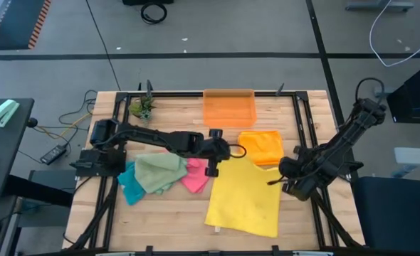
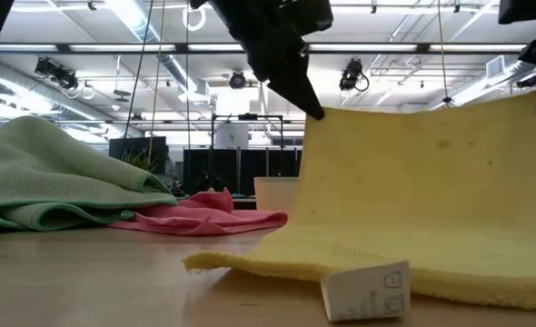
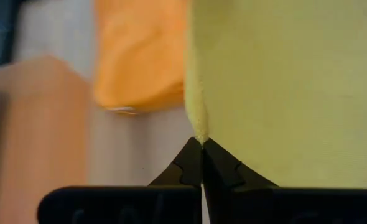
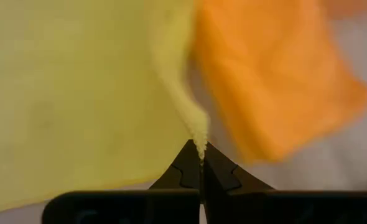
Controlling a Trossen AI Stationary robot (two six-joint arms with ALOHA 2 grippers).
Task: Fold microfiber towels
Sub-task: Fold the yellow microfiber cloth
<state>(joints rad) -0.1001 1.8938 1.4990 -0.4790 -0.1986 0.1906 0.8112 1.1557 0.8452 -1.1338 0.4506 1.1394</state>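
Lying lower centre of the high view, the yellow towel is being lifted by its far corners: left gripper and right gripper are each pinching one.

The yellow towel is matt, nubbly cloth with a paper-like white tag, the worktop pale planked wood, the orange bin glossy translucent plastic.

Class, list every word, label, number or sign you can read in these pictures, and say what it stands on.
None can be read.
White tag on the yellow towel: small printed symbols, too blurred to read.
Orange towel, orange bin: no text shows.
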